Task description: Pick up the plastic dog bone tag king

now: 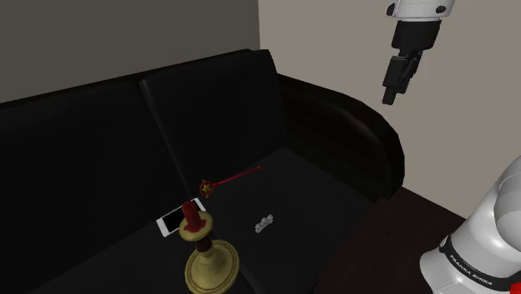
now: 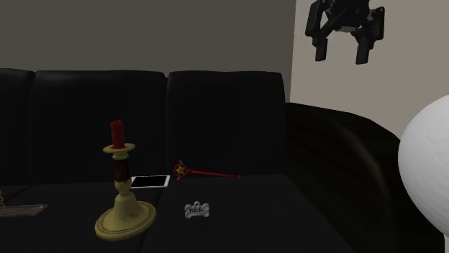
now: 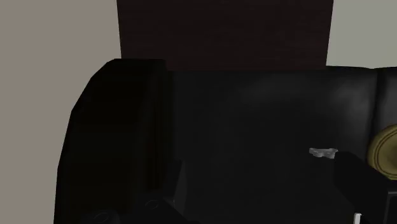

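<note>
Grey bone-shaped tag [image 2: 197, 210]; smooth blk sofa [image 2: 223, 115]

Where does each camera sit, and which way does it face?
Shoulder view: beside the arm base, looking down at the sofa and bone tag; base, gripper show.
Second exterior view: low, before the sofa, facing its backrest; gripper and a white arm part show.
Wrist view: on the gripper, looking down at the sofa; open fingers show.
All three share the bone tag.
</note>
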Controlling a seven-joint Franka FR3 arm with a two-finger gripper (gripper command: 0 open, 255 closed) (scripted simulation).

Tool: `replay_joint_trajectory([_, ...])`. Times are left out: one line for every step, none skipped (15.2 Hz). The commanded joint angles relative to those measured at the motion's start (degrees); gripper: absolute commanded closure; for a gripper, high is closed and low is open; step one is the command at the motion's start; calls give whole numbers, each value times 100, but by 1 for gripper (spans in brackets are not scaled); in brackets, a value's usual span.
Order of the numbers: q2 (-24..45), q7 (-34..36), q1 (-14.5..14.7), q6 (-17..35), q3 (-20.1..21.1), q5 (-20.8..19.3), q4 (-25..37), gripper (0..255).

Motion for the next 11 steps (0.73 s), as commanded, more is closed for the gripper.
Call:
replay_joint_trajectory([0,0,0,0,0,0,0,0])
replay_joint_trajectory([111,-132,79,195,7,-12,-76,0])
replay_joint_trajectory([228,-263,158,391,14,-24,-145,0])
replay_joint_trajectory([349,-393,235,585,24,-35,-209,0])
replay_joint_trajectory([476,-521,314,780,33,-45,-268,0])
replay_joint_trajectory([607,-649,392,973,44,-55,-321,0])
replay_joint_trajectory([742,-774,469,1166,55,-64,-368,0])
replay_joint_trajectory([882,-899,545,1358,69,-73,-410,0])
replay_joint_trajectory([1026,-1023,621,1549,84,-81,-447,0])
replay_joint_trajectory([1173,-1146,696,1739,99,-89,-479,0])
replay_joint_trajectory([1324,-1267,769,1927,118,-96,-506,0])
